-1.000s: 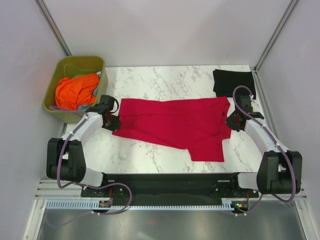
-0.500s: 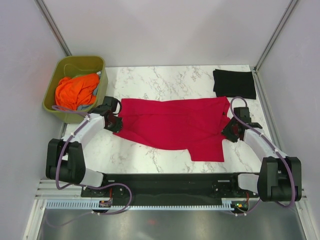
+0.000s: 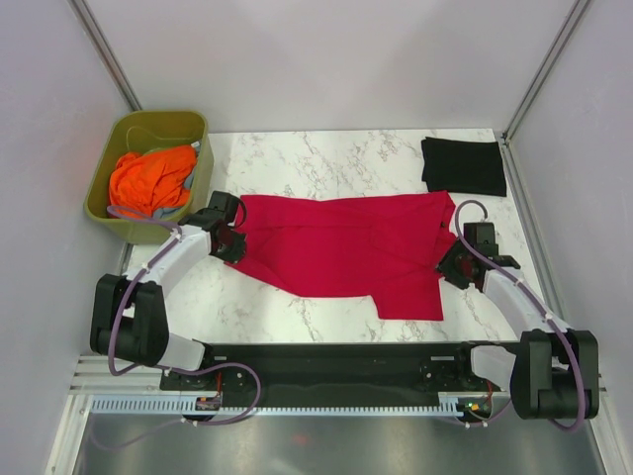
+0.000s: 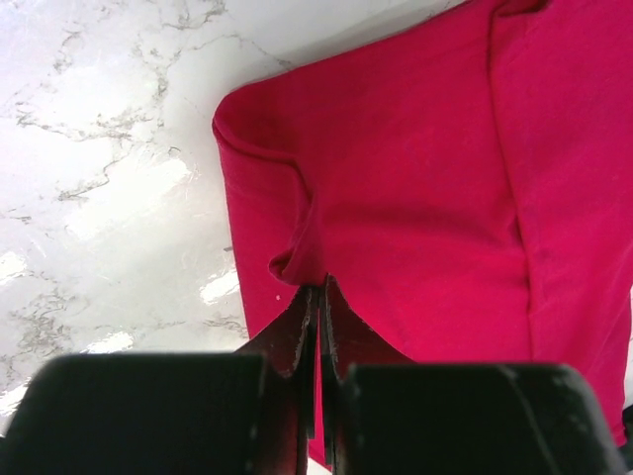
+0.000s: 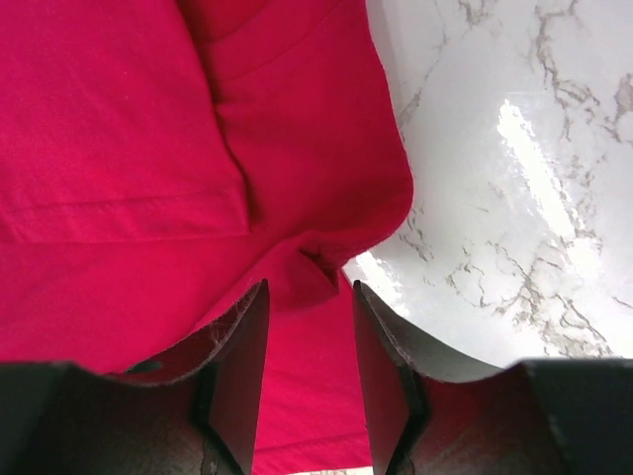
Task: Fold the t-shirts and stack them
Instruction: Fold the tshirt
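Found a tee (image 3: pixel 346 247) spread left to right across the middle of the table (image 3: pixel 326 158), a second tee (image 3: pixel 463 163) at its far right corner, a tub (image 3: pixel 158 127) off the far left corner with clothes (image 3: pixel 148 178) inside.

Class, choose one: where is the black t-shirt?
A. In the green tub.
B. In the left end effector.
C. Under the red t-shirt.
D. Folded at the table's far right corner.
D: the black t-shirt lies on the table's far right corner, beyond the red t-shirt.
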